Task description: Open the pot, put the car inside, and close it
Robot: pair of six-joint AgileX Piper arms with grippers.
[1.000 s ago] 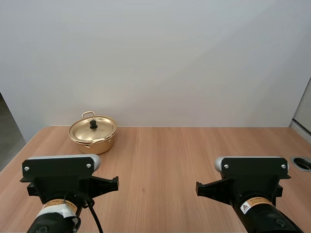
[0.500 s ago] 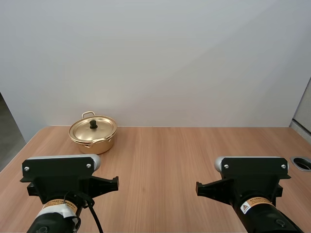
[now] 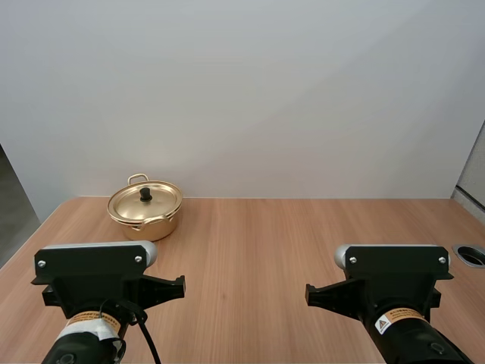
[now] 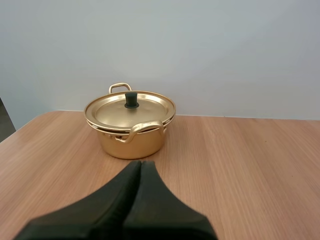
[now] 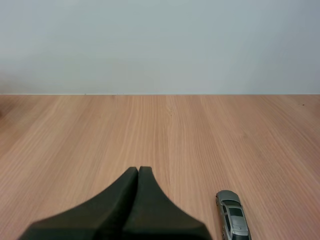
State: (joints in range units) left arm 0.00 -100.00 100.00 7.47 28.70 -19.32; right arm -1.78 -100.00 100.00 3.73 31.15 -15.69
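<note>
The shiny gold metal pot (image 4: 131,142) keeps its inside hidden under a gold lid (image 4: 120,112), and its far loop handle sits partly behind that lid. The small silver toy car (image 5: 232,217) is cut off at one end by the picture's edge. A round grey table opening (image 3: 471,255) is cropped too.
</note>
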